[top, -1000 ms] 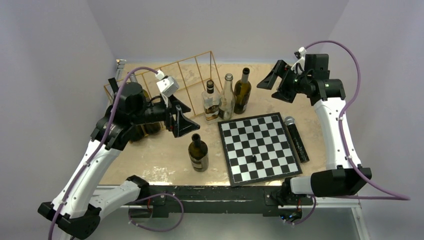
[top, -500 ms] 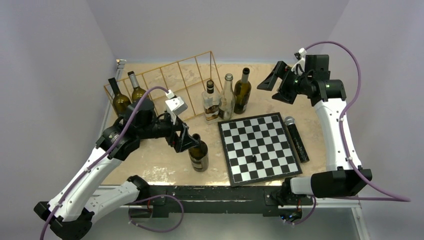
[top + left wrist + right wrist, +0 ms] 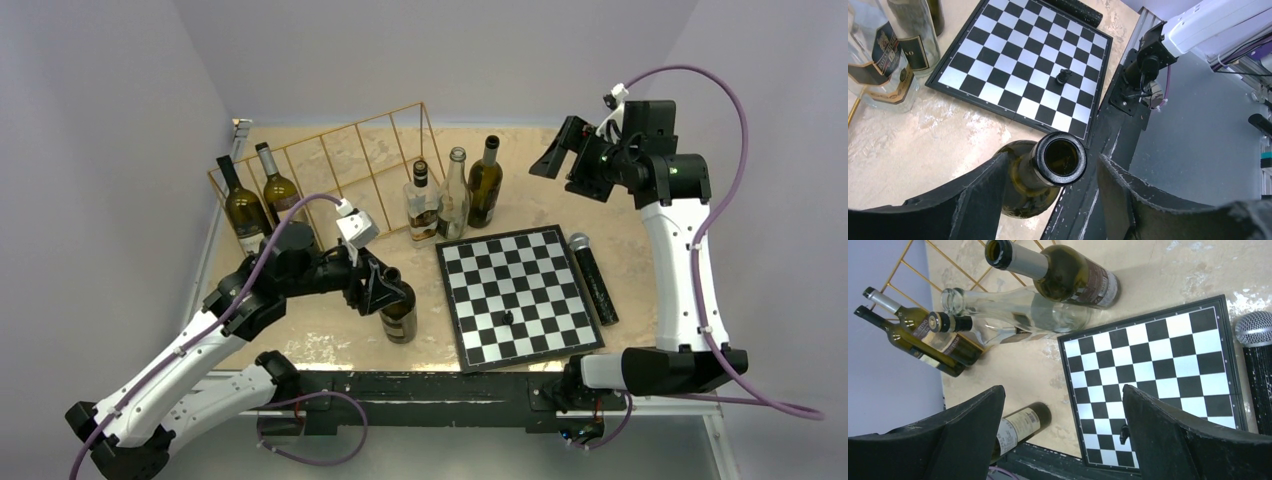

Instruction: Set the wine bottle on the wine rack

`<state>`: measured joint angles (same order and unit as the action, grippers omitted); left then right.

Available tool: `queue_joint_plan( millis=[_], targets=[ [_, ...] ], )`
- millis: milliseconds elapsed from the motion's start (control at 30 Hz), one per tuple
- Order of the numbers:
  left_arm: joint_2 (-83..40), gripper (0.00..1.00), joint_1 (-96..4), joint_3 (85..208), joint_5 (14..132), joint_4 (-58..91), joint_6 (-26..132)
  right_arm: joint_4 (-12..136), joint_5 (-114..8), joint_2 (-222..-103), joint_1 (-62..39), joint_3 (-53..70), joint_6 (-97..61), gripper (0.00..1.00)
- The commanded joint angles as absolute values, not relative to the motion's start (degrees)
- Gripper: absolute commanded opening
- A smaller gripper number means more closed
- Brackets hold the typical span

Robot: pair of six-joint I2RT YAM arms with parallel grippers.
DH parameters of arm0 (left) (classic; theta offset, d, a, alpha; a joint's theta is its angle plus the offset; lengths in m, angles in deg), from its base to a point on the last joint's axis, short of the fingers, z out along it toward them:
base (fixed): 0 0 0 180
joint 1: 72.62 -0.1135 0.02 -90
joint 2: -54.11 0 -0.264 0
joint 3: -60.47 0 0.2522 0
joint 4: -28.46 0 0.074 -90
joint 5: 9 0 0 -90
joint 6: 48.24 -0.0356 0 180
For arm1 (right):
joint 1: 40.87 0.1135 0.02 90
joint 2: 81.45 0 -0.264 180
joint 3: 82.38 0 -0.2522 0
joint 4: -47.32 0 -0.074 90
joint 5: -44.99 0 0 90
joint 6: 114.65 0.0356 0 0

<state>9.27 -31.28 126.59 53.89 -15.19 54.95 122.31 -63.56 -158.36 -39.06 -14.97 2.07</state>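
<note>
A dark green wine bottle (image 3: pixel 399 312) stands upright near the table's front edge, left of the chessboard. My left gripper (image 3: pixel 386 290) is open, with its fingers on either side of the bottle's neck. In the left wrist view the bottle's open mouth (image 3: pixel 1062 158) sits between the two fingers (image 3: pixel 983 192), closer to the right one. The gold wire wine rack (image 3: pixel 335 160) stands at the back left and holds two dark bottles (image 3: pixel 245 208) at its left end. My right gripper (image 3: pixel 567 150) is open and empty, raised over the back right. The bottle also shows in the right wrist view (image 3: pixel 1018 427).
Three bottles (image 3: pixel 453 195) stand together behind the chessboard (image 3: pixel 520 290), which carries one black piece (image 3: pixel 508 318). A black microphone (image 3: pixel 592 275) lies along the board's right side. The black rail (image 3: pixel 430 385) runs along the near edge.
My left arm swung from in front of the rack toward the front bottle and lowered its open fingers around the neck. The two racked bottles came into view. My right gripper shifted slightly right.
</note>
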Motion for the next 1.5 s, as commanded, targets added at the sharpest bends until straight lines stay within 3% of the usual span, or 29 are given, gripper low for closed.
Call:
queue_joint_plan(
  millis=[0, 367, 467, 600, 967, 1467],
  targets=[
    [10.0, 0.65, -30.3, 124.8, 55.2, -7.4, 58.2, 124.6, -61.1, -157.5, -39.4, -16.9, 0.9, 0.92],
    [9.2, 0.4, -25.5, 123.0, 60.4, -5.9, 56.1, 125.5, -59.7, -156.4, -39.4, -16.2, 1.3, 0.92],
    [8.7, 0.27, -25.3, 123.1, 62.6, -6.7, 55.1, 125.4, -59.5, -156.2, -39.4, -15.9, 1.3, 0.92],
    [7.7, 0.0, -25.3, 124.9, 68.1, -8.8, 53.7, 125.2, -59.4, -155.8, -39.4, -15.3, 1.3, 0.92],
    [5.5, 0.0, -25.4, 136.0, 90.2, -12.3, 54.6, 124.3, -57.9, -154.3, -39.4, -13.7, 1.4, 0.92],
    [-7.9, 0.0, -29.6, 156.9, 105.3, -24.9, 58.4, 122.7, -57.8, -153.9, -39.4, -12.4, 1.5, 0.92]
  ],
)
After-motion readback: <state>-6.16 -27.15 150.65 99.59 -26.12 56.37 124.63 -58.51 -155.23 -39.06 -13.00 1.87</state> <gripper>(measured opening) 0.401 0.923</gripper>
